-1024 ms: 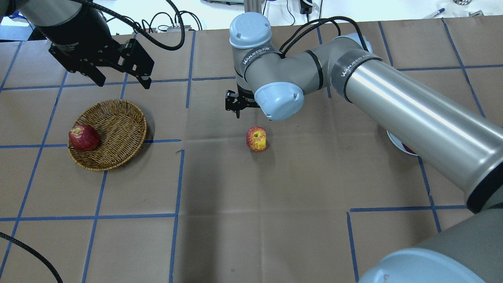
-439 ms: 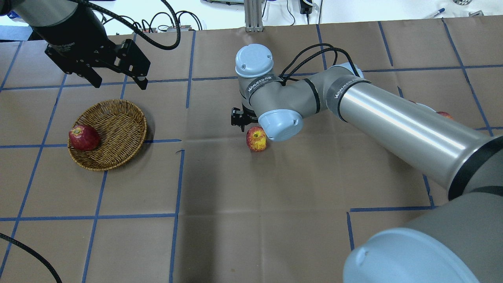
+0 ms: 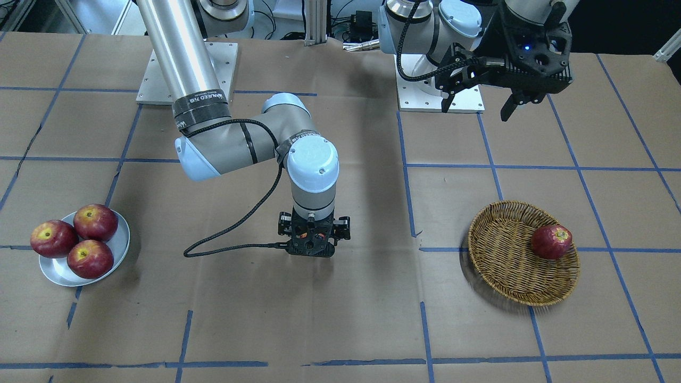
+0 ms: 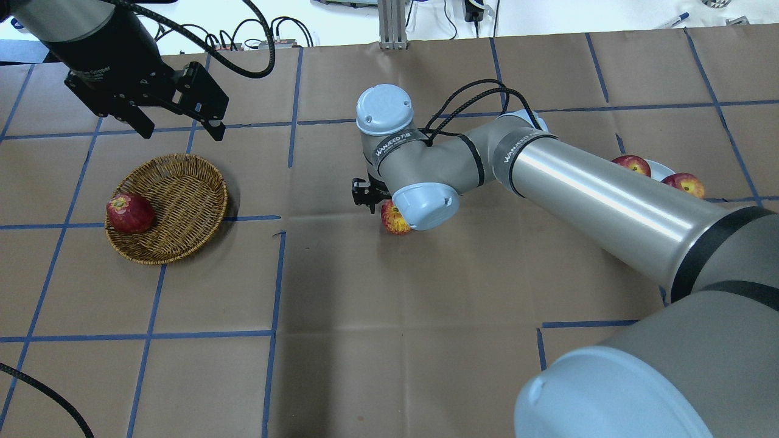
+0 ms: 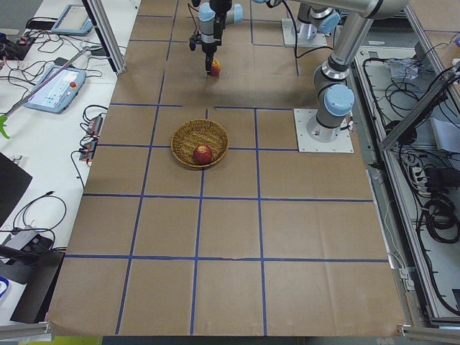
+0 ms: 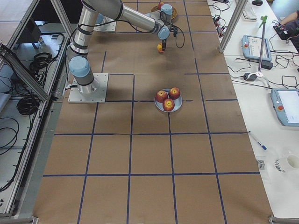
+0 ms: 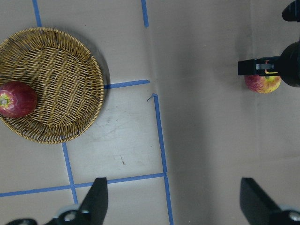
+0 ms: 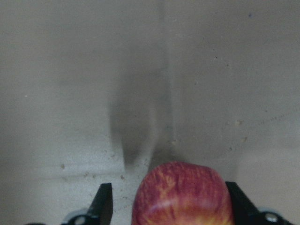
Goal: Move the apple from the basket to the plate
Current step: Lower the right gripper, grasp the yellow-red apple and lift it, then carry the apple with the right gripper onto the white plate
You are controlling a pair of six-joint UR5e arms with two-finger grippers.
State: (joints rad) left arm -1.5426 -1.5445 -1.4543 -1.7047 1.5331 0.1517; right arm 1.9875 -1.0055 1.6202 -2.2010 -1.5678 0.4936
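The pale red-and-yellow apple [image 4: 394, 223] lies on the brown paper at mid-table, outside the wicker basket [image 4: 182, 201]. My right gripper [image 3: 314, 243] points straight down over it. In the right wrist view the apple [image 8: 183, 194] sits between the open fingers [image 8: 104, 204], with a gap on the left side. My left gripper [image 4: 181, 125] is open and empty, high above the table beyond the basket. The metal plate [image 3: 121, 242] stands far off at my right side; its rim also shows in the overhead view [image 4: 660, 167].
A darker red apple [image 4: 129, 213] lies at the basket's left side. Three red apples [image 3: 80, 239] fill the plate. My right arm's long link [image 4: 596, 201] stretches over the table between the plate and the pale apple.
My right arm has come down and toward the pale apple, so the gripper now straddles it. My left gripper has drifted slightly left and stays open.
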